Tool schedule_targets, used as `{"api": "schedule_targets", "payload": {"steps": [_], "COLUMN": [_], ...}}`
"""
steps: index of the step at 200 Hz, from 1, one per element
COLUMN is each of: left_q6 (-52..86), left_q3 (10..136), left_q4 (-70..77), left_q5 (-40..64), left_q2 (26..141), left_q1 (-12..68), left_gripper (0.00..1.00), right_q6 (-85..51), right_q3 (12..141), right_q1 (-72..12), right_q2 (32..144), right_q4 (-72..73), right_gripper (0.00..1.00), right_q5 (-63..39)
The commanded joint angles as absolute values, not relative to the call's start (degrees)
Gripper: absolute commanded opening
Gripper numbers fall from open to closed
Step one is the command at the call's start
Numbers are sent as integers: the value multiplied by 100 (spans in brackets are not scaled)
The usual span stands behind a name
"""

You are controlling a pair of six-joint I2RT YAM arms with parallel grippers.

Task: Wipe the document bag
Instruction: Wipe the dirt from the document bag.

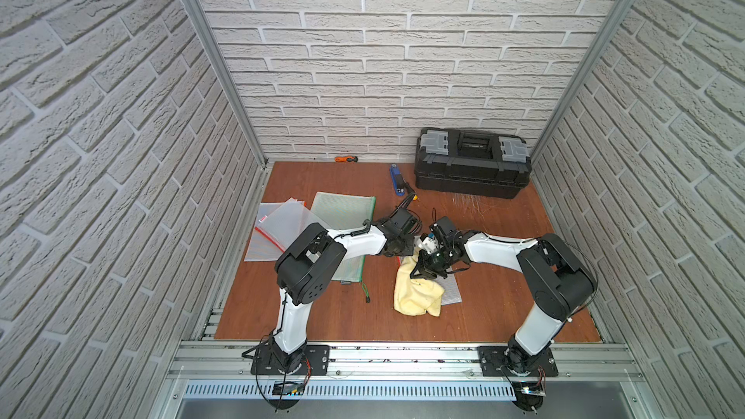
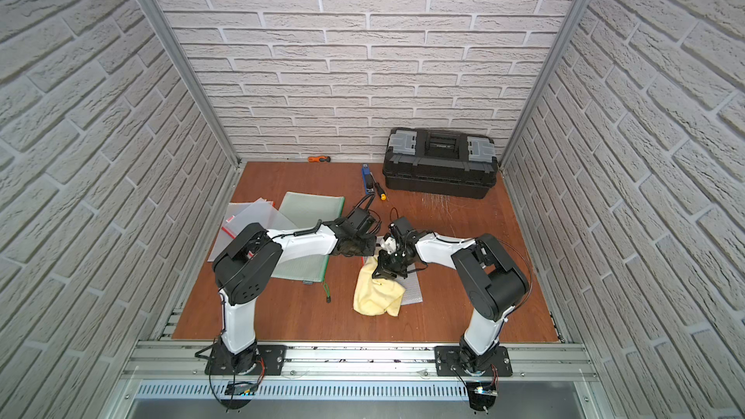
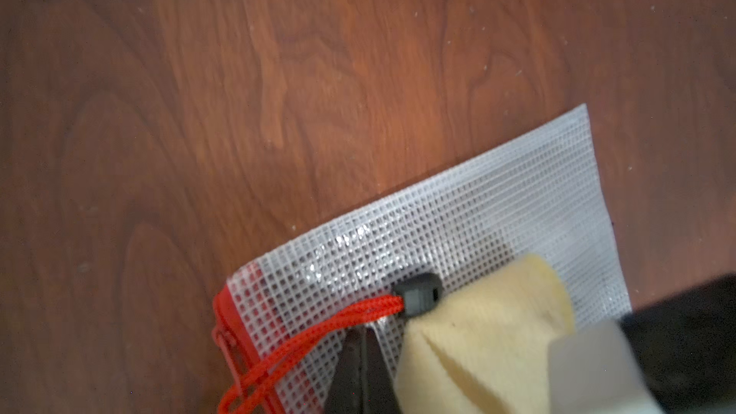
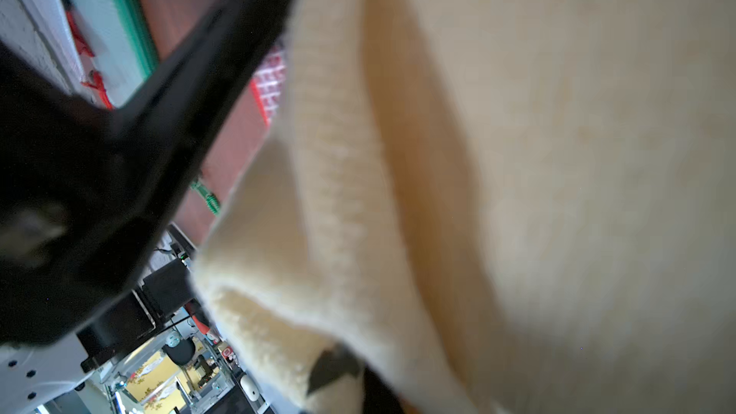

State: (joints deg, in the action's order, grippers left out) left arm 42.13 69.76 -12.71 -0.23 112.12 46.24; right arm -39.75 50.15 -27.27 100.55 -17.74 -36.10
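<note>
Yellow cloth fills your right wrist view, pinched in the closed right gripper. Under it lies the mesh bag. Your left gripper, jaws together, rests its tips on the bag's corner beside the red cord.

Clear mesh document bag with red zip lies flat, partly under yellow cloth.

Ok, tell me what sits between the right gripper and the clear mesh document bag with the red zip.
Only the pale yellow cloth, held by the right gripper and draped over the clear mesh document bag. Nothing else visible is in the way.
</note>
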Motion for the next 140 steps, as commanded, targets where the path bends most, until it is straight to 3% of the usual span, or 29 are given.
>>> {"api": "schedule_targets", "payload": {"steps": [1, 93, 118, 140], "left_q6": [4239, 4216, 4226, 4234], "left_q3": [6711, 6627, 6571, 6557], "left_q4": [-1657, -1650, -1641, -1657], "left_q5": [-129, -125, -130, -127], "left_q2": [11156, 11192, 11131, 11125], "left_q1": [4658, 4658, 4654, 4659], "left_gripper": [0, 0, 0, 0], "right_q6": [-4135, -2760, -3052, -3208], "right_q3": [4795, 4361, 4331, 4785], "right_q1": [-2485, -174, -248, -930], "right_q2": [9951, 8930, 8890, 9061], "right_q4": [-1651, -3269, -2908, -3015], "right_gripper": [2, 2, 2, 2], "right_q5": [-3461, -3212, -3489, -3220]}}
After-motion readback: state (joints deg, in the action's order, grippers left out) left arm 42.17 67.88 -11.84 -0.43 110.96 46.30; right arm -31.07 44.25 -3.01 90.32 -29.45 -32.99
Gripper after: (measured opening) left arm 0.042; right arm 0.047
